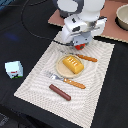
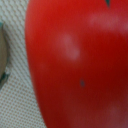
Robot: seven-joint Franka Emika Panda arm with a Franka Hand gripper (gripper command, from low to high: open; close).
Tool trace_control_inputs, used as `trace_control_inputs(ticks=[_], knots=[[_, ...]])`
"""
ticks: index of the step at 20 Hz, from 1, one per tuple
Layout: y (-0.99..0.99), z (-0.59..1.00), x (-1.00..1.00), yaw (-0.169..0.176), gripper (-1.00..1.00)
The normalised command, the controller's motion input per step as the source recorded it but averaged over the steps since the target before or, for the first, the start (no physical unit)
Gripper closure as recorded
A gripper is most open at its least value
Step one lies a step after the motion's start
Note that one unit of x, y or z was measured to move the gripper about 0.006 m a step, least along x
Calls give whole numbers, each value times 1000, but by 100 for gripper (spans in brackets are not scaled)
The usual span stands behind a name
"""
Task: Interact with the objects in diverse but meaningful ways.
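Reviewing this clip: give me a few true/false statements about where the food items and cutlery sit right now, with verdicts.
1. The yellow bread piece lies on the round plate. True.
2. The brown sausage is on the plate. False: it lies on the placemat, nearer the camera than the plate.
3. The milk carton stands off the placemat, toward the exterior view's left. True.
4. The wrist view is filled mostly by a green object. False: the red tomato fills it.
5. The fork lies on the dark table. False: it lies beside the plate, on the placemat.
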Motion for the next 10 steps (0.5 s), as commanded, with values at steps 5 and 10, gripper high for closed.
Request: trace_control_inputs(ticks=[5, 10], knots=[[-1, -202, -198, 5, 100], [-5, -186, -185, 6, 100]])
